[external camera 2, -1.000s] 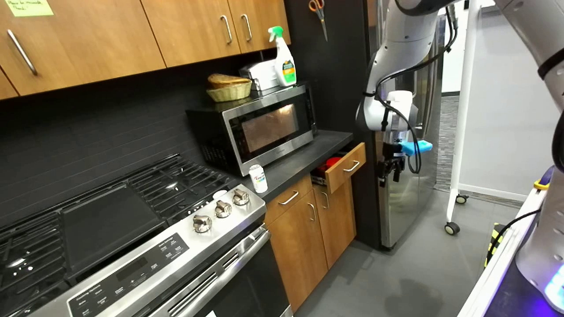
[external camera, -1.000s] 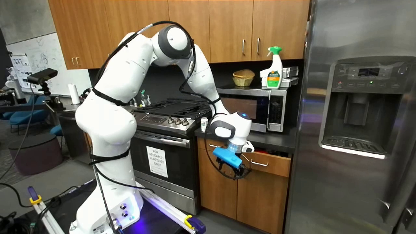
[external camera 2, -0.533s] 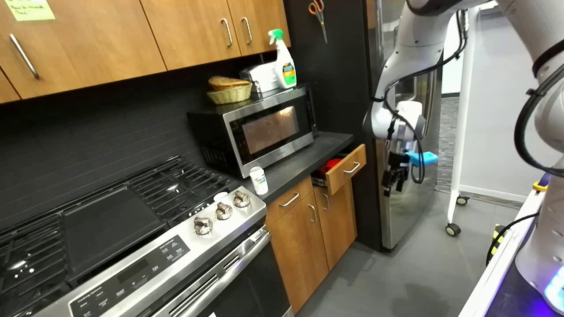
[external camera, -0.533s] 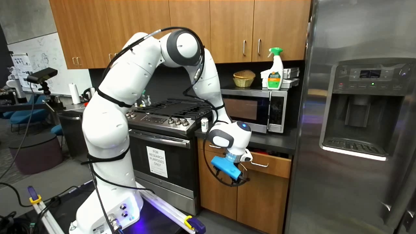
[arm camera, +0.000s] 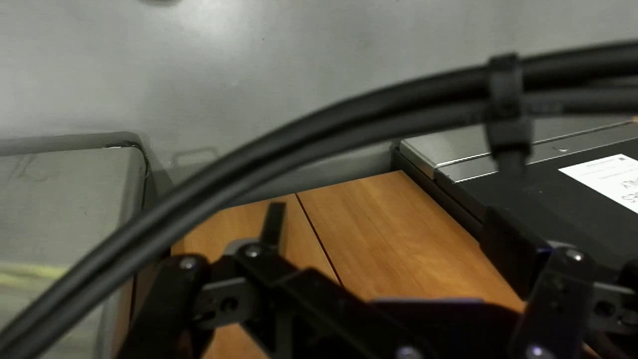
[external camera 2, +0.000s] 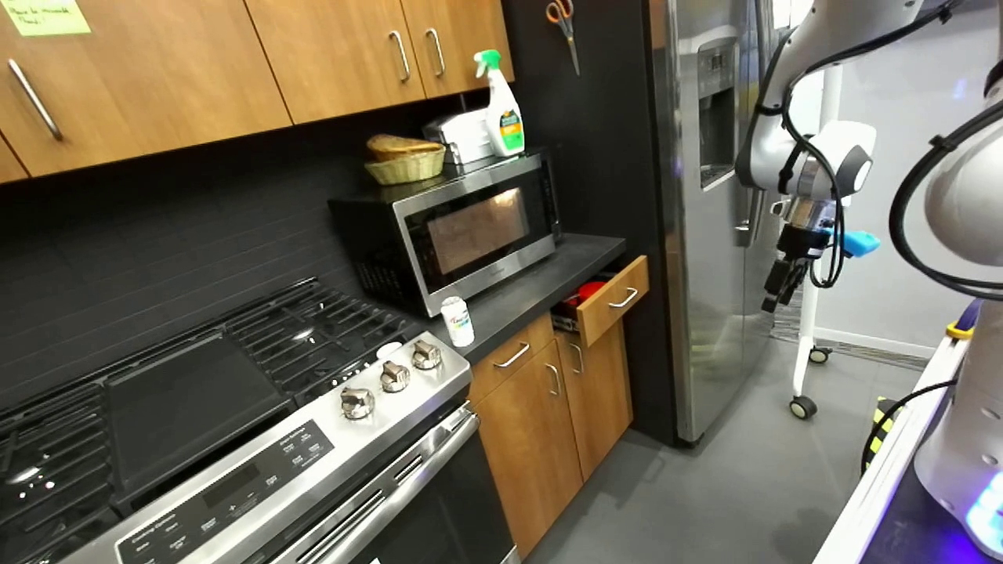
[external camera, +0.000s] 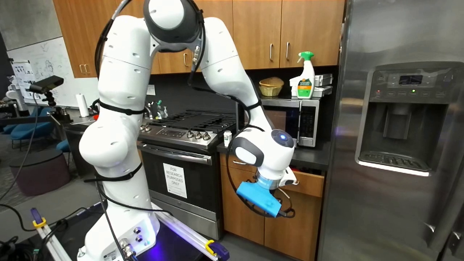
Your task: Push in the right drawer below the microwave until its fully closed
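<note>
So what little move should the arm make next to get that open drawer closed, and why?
I'd likely ease the gripper toward the front of the right drawer, ready to push. In an exterior view it stands pulled out, the drawer beside it shut, and the gripper hangs well apart from that front, so pushing can't start yet.

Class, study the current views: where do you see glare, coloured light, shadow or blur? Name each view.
In an exterior view, a bright reflection on the microwave and a faint shadow on the floor; in both exterior views, a purple glow at the arm's base; in the wrist view, pale shine on the floor and cables slightly out of focus.
</note>
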Controlling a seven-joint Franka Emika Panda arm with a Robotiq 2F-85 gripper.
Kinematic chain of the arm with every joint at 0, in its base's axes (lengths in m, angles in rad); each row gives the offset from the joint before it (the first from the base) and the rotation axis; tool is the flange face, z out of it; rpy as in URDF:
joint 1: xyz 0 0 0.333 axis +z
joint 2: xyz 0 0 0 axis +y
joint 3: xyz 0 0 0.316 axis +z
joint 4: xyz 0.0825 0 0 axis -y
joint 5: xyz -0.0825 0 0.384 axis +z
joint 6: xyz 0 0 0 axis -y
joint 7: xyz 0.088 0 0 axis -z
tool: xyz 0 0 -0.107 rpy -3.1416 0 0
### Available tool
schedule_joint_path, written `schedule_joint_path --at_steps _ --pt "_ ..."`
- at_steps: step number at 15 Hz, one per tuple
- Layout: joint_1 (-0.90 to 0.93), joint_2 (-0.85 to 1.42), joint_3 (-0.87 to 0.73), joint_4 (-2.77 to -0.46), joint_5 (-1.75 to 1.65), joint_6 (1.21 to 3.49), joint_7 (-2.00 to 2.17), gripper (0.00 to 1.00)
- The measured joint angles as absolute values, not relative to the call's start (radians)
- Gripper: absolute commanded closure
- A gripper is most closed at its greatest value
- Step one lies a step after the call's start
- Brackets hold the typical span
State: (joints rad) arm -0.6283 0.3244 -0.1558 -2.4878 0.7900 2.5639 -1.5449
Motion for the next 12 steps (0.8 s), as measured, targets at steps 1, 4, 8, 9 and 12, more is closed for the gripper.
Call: schedule_joint_path --at_steps 1,4,8,9,12 --pt "-0.631 0.299 -0.176 -2.506 0.788 2.547 -1.566 0.0" --pt "-0.63 0.24 -0.228 -2.55 0.776 2.506 -1.604 0.0" --pt "-0.629 0.202 -0.253 -2.576 0.766 2.487 -1.614 0.0" --pt "-0.627 0.201 -0.253 -2.577 0.766 2.487 -1.614 0.0" --pt "-0.626 0.201 -0.253 -2.578 0.766 2.487 -1.615 0.0"
